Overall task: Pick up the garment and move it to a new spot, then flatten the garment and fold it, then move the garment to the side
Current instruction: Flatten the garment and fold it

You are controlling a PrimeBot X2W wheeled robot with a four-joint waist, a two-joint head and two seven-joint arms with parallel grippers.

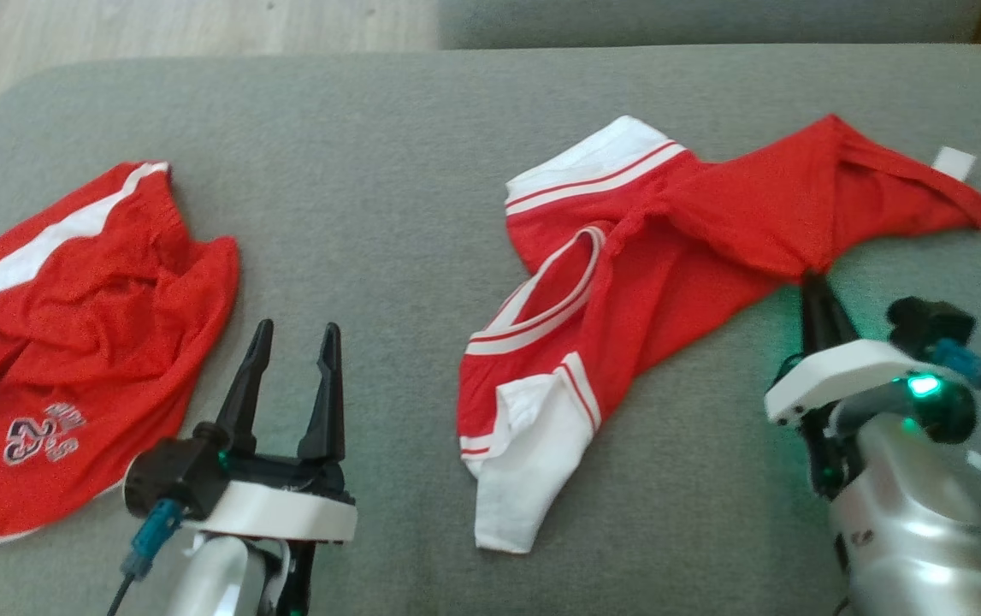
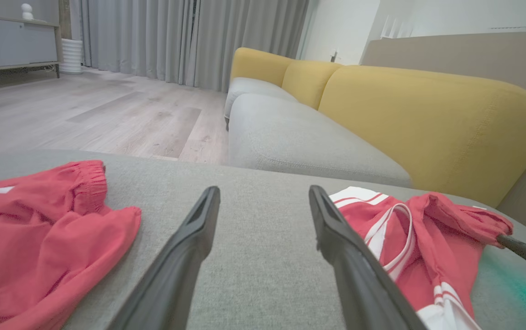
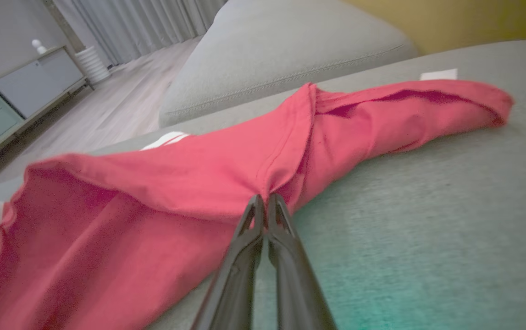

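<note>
- We see a grey cushion under a red shirt (white stripes).
- Our right gripper pinches its edge.
- Our left gripper stands wide apart, empty.

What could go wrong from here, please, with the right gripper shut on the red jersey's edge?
1. The right gripper pinches only a small fold at the red jersey's edge, so the cloth may slip out when lifted.
2. The left gripper is open over bare cushion, so the jersey would likely hang from one point and bunch further.
3. The red shorts lie nearby on the left; dragging that way could catch them.
</note>
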